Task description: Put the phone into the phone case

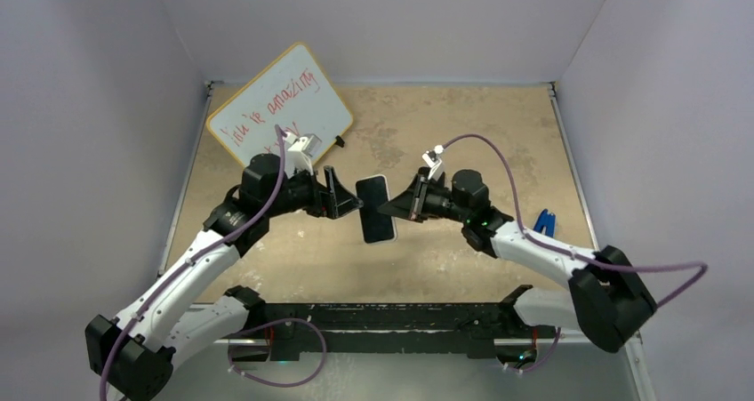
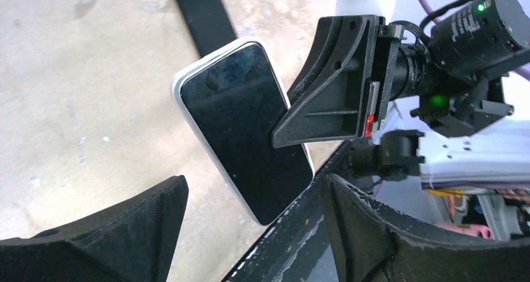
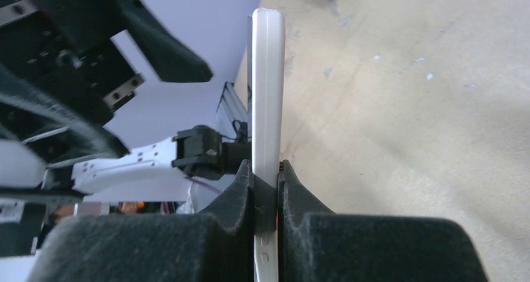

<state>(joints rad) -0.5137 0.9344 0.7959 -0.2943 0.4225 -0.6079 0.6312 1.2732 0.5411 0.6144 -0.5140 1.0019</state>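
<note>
The phone (image 1: 376,207) is held nearly flat above the middle of the table, its black screen (image 2: 247,125) facing the left wrist camera. A whitish shell, seemingly the phone case (image 3: 267,94), wraps its edges; side buttons show through the rim. My right gripper (image 1: 391,209) is shut on the phone's right long edge, and both fingers press the shell flat (image 3: 267,166). My left gripper (image 1: 345,196) stands open just left of the phone. Its two black fingers are spread wide on either side of the phone's lower corner without touching it (image 2: 253,182).
A yellow-framed whiteboard (image 1: 280,103) with red writing leans at the back left. A small blue object (image 1: 544,221) lies on the table at the right, behind my right arm. A black rail (image 1: 382,316) runs along the near edge between the arm bases.
</note>
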